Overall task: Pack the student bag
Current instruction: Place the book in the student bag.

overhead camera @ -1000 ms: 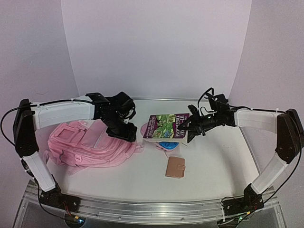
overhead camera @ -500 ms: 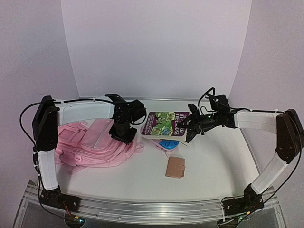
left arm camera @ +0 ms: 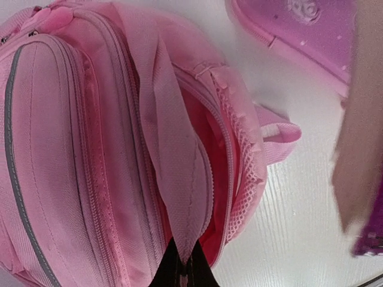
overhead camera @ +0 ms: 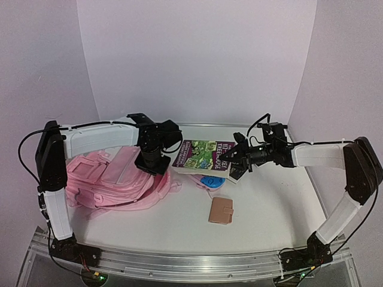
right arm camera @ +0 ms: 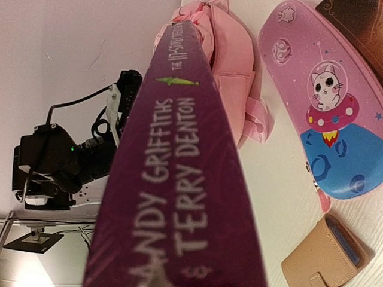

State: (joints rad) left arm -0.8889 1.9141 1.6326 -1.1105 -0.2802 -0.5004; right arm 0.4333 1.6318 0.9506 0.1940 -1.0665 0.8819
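Narrow mouth of bag (overhead camera: 111,179) faces right; left gripper (left arm camera: 182,266) pinches flap, sits right over mouth; book (overhead camera: 200,156), clamped in right gripper (overhead camera: 231,161), hangs just beside mouth, above case (overhead camera: 210,182); only slim gap between bag and case; wallet (overhead camera: 221,210) apart, nearer front; open passage over bare table (overhead camera: 275,203) at right and along front.

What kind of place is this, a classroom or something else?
Most likely a robot test bench, not a classroom: two arms bolted to a metal rail at the edge of a white table, plain pale screens around it, and a student bag and book as props.
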